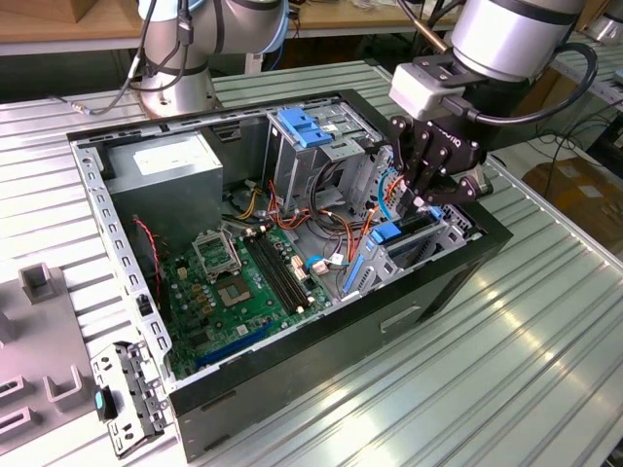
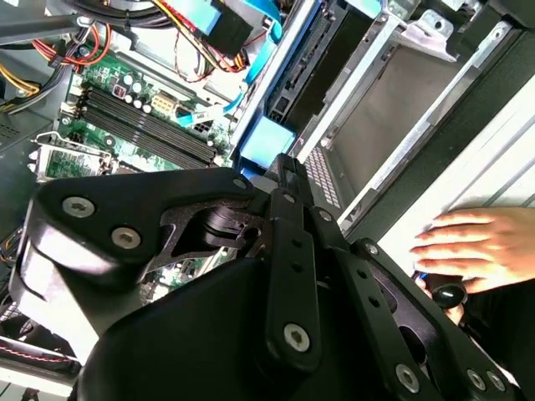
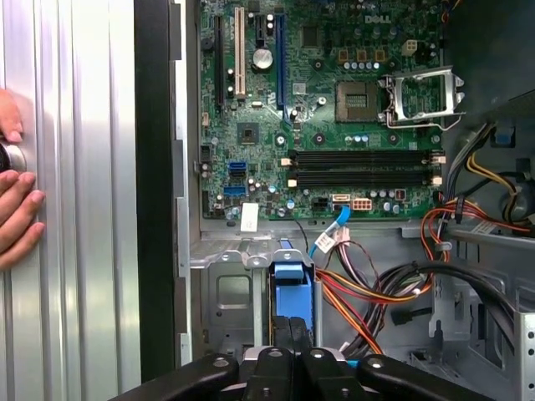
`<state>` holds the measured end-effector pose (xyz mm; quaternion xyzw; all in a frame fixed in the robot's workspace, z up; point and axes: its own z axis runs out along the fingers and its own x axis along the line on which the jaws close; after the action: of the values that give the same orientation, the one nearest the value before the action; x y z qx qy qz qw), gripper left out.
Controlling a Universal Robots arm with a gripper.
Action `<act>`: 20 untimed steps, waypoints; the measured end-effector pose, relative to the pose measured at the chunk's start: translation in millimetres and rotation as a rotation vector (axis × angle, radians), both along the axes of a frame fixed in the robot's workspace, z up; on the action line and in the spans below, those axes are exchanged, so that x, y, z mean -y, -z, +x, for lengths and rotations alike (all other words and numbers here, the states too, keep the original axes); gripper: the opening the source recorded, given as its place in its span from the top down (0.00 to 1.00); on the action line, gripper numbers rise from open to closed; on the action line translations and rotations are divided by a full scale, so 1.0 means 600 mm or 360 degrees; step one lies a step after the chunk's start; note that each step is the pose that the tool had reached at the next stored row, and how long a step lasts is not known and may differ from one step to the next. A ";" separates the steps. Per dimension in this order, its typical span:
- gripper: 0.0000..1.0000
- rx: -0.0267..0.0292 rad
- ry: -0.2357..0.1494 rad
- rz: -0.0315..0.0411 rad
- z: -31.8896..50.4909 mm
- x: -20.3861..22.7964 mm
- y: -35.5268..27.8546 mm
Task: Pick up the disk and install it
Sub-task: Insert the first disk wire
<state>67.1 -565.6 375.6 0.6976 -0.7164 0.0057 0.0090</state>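
Disk (image 3: 291, 284) stands edge-on in drive bay (image 3: 226, 301), directly under gripper (image 3: 291, 332). Gripper closed up, clamping nothing we can see, tips at disk's blue end. We judge installation step in hand; seating demands straight push.

Motherboard (image 3: 334, 109) green, black memory slots. Case (image 1: 292, 389) black. Table (image 1: 545, 370) silver, ribbed stripes. Gripper (image 1: 421, 204) black. Disk (image 3: 291, 280) shows blue plastic. Drive cage (image 1: 336, 161) grey, with a blue latch (image 1: 305, 126) on top. Power supply (image 1: 161, 170) grey, white sticker. Wires (image 3: 368, 288) red, orange, yellow, black.
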 end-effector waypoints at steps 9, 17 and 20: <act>0.89 -0.00022 -0.0115 -0.0003 0.035 0.0000 -0.001; 0.89 -0.00197 -0.0165 -0.0002 0.050 -0.0005 -0.012; 0.89 -0.00196 -0.0187 -0.0002 0.067 -0.0026 -0.012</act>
<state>107.0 -564.0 382.9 0.7384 -0.6742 0.0024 0.0136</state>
